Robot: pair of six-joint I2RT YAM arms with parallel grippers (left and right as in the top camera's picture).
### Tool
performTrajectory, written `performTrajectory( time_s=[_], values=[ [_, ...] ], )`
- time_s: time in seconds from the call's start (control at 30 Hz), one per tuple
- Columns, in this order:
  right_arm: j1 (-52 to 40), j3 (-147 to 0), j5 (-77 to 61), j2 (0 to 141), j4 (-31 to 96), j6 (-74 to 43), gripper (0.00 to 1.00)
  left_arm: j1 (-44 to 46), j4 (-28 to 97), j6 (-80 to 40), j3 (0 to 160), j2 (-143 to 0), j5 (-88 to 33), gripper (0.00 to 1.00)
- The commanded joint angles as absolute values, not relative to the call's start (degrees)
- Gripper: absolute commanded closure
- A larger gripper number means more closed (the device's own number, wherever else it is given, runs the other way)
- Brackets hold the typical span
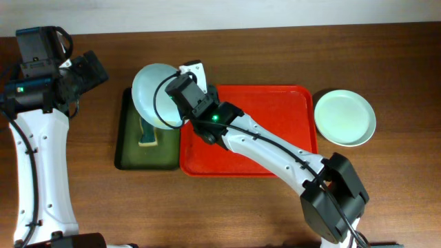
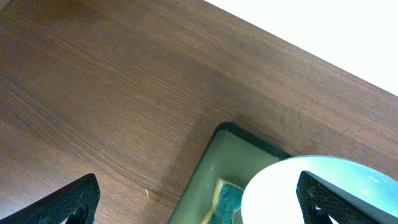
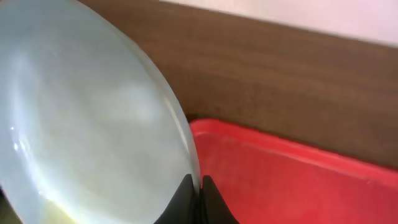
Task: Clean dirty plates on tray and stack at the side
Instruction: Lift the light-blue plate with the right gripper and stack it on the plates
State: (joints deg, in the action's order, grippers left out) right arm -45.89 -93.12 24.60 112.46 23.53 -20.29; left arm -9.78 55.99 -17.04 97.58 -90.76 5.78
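Plates are apart: the pale green plate (image 1: 344, 117) lies on the worktop (image 1: 207, 213), just right of the red tray (image 1: 275, 110). Farther left, the right claw (image 3: 198, 196) pinches the rim of the tilted pale blue plate (image 1: 148, 96) over a dark green tray (image 1: 127, 145) holding a sponge (image 1: 148, 136). The left claw (image 2: 199, 200) gapes wide, empty.

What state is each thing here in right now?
Pale blue round plastic plate: lifted and tilted, gripped at its rim.
Pale green round plastic plate: flat on the table.
Red-orange rectangular plastic tray: flat on the table.
Narrow dark green plastic tray: flat on the table.
Green-and-yellow sponge: lying in that green tray.
Right fingers: shut on the blue plate's rim.
Left fingers: open, empty.
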Motion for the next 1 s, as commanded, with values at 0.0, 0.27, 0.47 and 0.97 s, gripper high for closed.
performTrajectory(
  time_s=[0.0, 0.27, 0.47, 0.97],
  values=[
    [-45.9, -97.6, 29.1, 109.5, 23.1, -13.4, 0.96, -9.8, 55.9, -17.8, 97.8, -91.0, 5.3, 0.01],
    [-48.1, -99.7, 34.8, 109.5, 16.8, 2.3, 0.96, -9.8, 55.9, -17.8, 97.8, -91.0, 5.3, 0.01],
    [-54.5, -99.7, 46.3, 109.5, 0.8, 30.4, 0.96, -9.8, 55.9, -17.8, 97.8, -91.0, 5.3, 0.00],
    [-55.9, -99.7, 51.7, 109.6, -13.3, 37.8, 0.96, -9.8, 55.9, -17.8, 97.8, -91.0, 5.3, 0.01]
  ],
)
